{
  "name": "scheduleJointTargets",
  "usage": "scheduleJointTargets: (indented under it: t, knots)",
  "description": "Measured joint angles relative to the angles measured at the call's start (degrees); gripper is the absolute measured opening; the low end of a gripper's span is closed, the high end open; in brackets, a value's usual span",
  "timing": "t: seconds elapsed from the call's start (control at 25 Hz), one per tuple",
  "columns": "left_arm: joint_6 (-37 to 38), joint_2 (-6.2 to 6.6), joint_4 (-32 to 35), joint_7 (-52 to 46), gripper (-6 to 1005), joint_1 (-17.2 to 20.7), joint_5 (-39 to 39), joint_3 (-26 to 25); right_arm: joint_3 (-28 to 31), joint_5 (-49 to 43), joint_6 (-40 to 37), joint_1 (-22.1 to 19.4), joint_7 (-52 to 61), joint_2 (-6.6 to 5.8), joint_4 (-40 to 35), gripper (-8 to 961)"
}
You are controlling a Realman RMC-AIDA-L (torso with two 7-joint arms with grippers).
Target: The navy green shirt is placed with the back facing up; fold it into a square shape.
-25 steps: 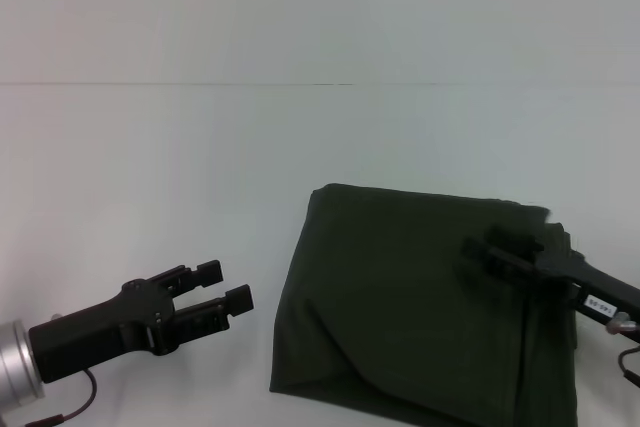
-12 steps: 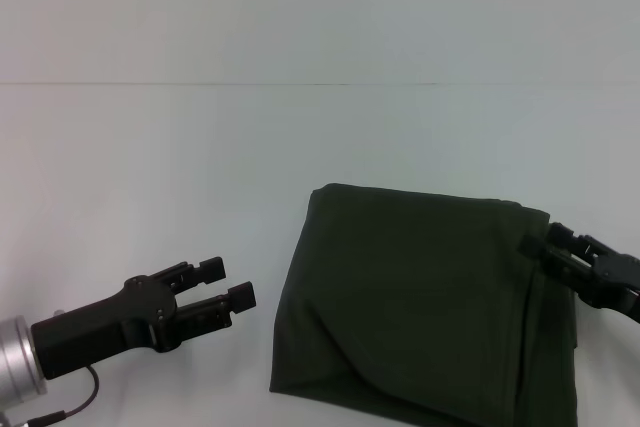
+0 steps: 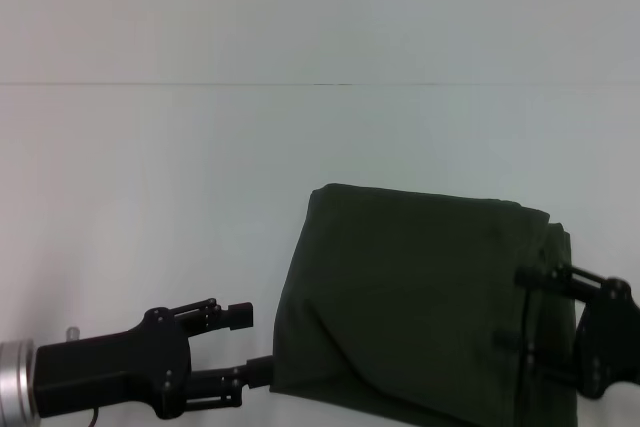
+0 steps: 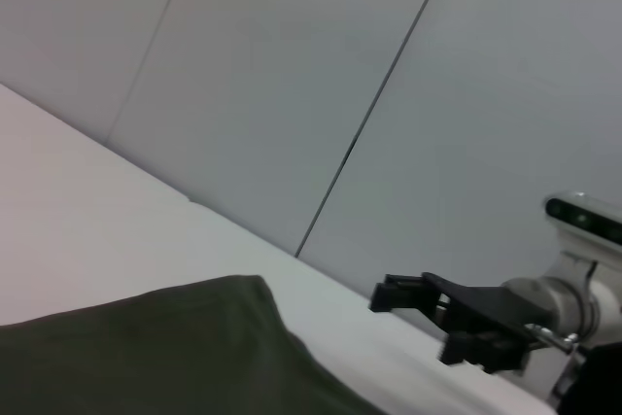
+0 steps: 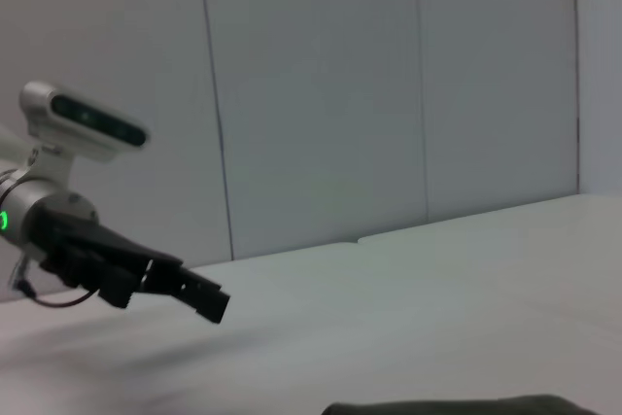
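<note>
Olive shirt (image 3: 420,302) lies folded near the desk's (image 3: 150,167) front right; both spread grippers, left (image 3: 243,345) and right (image 3: 525,307), hover near its side edges, suggesting another fold.

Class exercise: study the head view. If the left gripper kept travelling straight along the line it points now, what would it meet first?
Most likely the navy green shirt. The left gripper, jaws open, points toward the robot's right, straight at the shirt's near left corner. Height above the table is hard to judge, so it could pass just over the cloth.
</note>
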Motion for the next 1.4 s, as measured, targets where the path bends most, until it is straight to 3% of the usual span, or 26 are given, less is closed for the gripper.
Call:
scheduleJointTargets:
  t: [0.24,0.48,0.68,1.4]
  knots:
    - [-2.7,-1.01,0.4,6.5,831,2.5,0.0,-0.5,-0.1,-3.3,0.7,-2.5,-4.0,0.21,1.2,756]
    - [-4.2,-1.16,0.6,10.7,838,3.1,0.2,-0.3,-0.5,-3.4,0.8,-4.4,-5.8,0.12,2.0,758]
    - [-4.5,-1.16,0.6,11.8,840,3.2,0.2,-0.3,-0.7,-3.5,0.5,-4.7,-6.3,0.18,2.1,926]
    - [-5.3,-1.34,0.4,11.8,841,3.7,0.2,-0.4,-0.2,-3.1,-0.1,-4.5,-8.1,0.22,3.5,924]
